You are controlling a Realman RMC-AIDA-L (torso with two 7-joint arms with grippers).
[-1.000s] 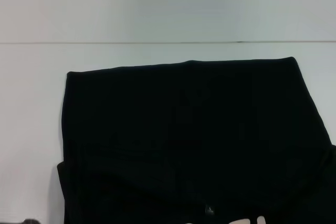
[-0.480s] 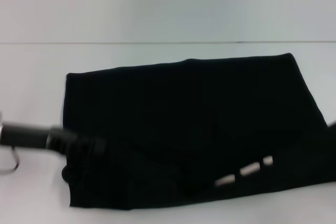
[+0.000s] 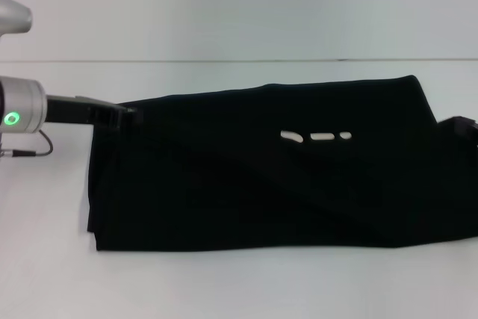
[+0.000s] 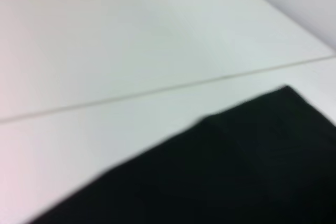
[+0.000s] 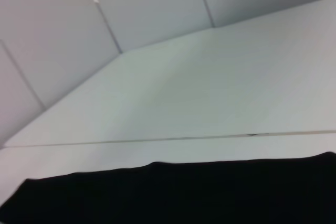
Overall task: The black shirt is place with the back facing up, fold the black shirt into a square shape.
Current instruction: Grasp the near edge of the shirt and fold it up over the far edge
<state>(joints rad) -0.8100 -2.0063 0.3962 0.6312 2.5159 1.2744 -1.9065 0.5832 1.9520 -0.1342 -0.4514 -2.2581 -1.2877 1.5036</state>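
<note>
White worktop (image 3: pixel 224 289); black shirt (image 3: pixel 261 184) half-folded. Left end effector (image 3: pixel 123 116), right end effector (image 3: pixel 459 126) at far corners, grip unclear. Next: release, fold crosswise.

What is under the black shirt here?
The black shirt lies folded on a white table, which shows around its edges. Anything beneath the fabric is covered. The left gripper is at its far left corner.

The black shirt (image 3: pixel 261 169) lay on the white counter (image 3: pixel 224 289) as a wide folded band. The left claw (image 3: pixel 127 116) reached in from the left to the shirt's far left corner. The right claw (image 3: pixel 461 128) showed dark at the shirt's right edge.
</note>
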